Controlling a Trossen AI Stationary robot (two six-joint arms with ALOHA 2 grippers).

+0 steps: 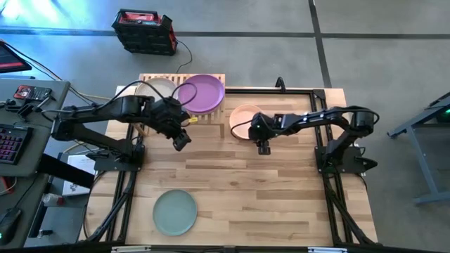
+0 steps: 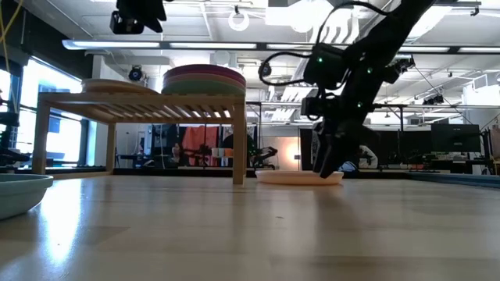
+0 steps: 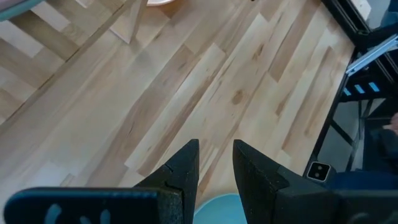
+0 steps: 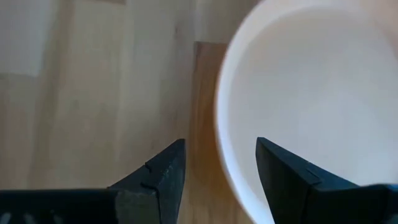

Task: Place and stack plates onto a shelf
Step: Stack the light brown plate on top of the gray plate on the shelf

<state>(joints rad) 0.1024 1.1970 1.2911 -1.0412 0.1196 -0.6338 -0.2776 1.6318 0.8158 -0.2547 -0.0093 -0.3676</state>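
The desk [image 1: 232,197] is smooth, lightly glossy butcher-block wood. The shelf [image 2: 156,105] is pale slatted wood. The plates, like the sage one [image 1: 175,212], look matt.

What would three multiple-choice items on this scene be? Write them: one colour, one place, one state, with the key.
1. Top plate of the stack on the shelf: A purple, B teal, C brown.
2. Sage green plate lies: A on the shelf, B on the table, C in a gripper.
3. Right gripper: A shut on a plate, B open at the peach plate, C parked off the table.

Key: A, the high view shows purple on top; B, it sits alone on the tabletop; B, the wrist view shows spread fingers at the rim.
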